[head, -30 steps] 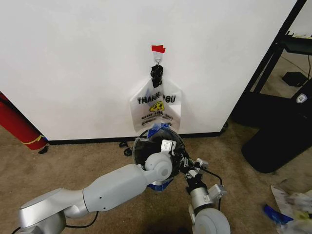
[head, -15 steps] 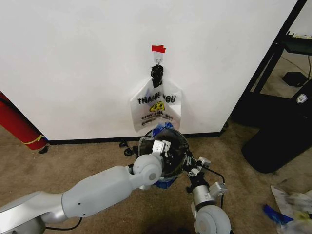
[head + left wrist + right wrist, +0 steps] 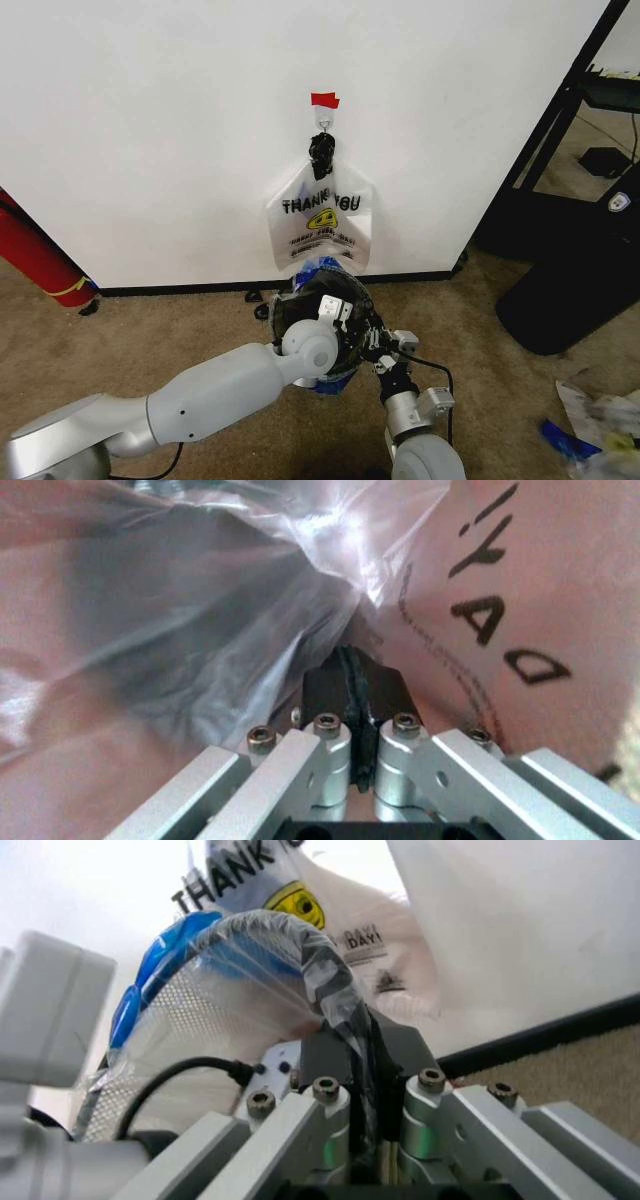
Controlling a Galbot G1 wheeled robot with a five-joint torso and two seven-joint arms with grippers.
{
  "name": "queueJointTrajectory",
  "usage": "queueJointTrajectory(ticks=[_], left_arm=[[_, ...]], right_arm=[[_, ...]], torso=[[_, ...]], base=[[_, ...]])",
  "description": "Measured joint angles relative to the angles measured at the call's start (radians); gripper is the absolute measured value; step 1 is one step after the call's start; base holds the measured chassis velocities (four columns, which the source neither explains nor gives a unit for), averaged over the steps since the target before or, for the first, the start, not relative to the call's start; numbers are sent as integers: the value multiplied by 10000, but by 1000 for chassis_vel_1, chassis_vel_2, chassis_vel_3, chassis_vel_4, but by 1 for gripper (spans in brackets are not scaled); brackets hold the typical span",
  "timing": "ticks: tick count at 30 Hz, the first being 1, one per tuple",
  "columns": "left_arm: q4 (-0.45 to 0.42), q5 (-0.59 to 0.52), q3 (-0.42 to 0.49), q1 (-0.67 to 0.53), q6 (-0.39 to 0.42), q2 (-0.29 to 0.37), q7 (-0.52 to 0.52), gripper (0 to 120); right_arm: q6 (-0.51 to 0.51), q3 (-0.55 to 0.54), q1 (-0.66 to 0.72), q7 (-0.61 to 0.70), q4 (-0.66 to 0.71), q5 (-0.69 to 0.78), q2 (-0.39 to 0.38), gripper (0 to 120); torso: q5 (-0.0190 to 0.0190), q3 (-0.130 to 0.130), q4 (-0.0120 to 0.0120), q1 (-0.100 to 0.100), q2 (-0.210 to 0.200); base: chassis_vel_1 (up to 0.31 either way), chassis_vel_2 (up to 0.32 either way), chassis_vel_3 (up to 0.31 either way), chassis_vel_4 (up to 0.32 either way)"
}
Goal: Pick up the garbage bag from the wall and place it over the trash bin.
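Note:
The small round black trash bin [image 3: 300, 308] stands on the carpet at the foot of the white wall [image 3: 150, 130]. The garbage bag [image 3: 322, 268], thin clear plastic with blue edges, is draped over its rim. My left gripper [image 3: 340, 312] reaches over the bin's mouth and is shut on a fold of the bag's film [image 3: 357, 667]. At the bin's right side, my right gripper [image 3: 378, 342] is shut on the bag's plastic [image 3: 330, 975], which is pulled across the mesh wall [image 3: 200, 1020]. Blue edging [image 3: 165, 952] lies along the rim.
A similar printed bag [image 3: 320, 225] hangs from the hook under red tape [image 3: 324, 100], just above the bin. A red cylinder [image 3: 35, 255] leans at the left. A black stand base [image 3: 570, 290] and floor litter [image 3: 600, 420] are at the right.
My left arm swung left over the bin, then came back a little to the right. The right gripper shifted slightly left toward the bin. Both stay shut on the bag.

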Motion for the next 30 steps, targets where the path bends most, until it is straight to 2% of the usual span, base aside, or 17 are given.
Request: queueJointTrajectory(ticks=[6,11,18,22,23,28,30], left_arm=[[494,330,-17,96,-123,-285,42,0],[319,350,-120,128,-167,-221,40,0],[-932,130,-349,144,-168,554,-1,0],[-2115,7,-788,329,-191,1217,56,0],[-2115,7,-788,329,-191,1217,56,0],[-3472,330,-1731,1087,-606,2047,708,0],[-3519,372,-1777,1143,-628,2073,739,0]], right_arm=[[-201,-14,11,160,149,664,57,1],[-232,35,42,213,18,736,44,1],[-387,215,329,468,-320,1081,107,1],[-438,406,478,540,-493,1336,150,1],[-438,406,478,540,-493,1336,150,1],[-536,622,503,545,-617,1775,244,1],[-542,628,501,545,-617,1792,251,1]], torso=[[0,0,1,0,0],[-1,0,1,0,0],[-1,0,2,0,0],[-1,0,1,0,0],[-1,0,1,0,0],[-1,0,-1,0,0],[-1,0,-1,0,0]], base=[[0,0,0,0],[0,0,0,0],[0,0,0,0],[0,0,0,0],[0,0,0,0],[0,0,0,0],[0,0,0,0]])
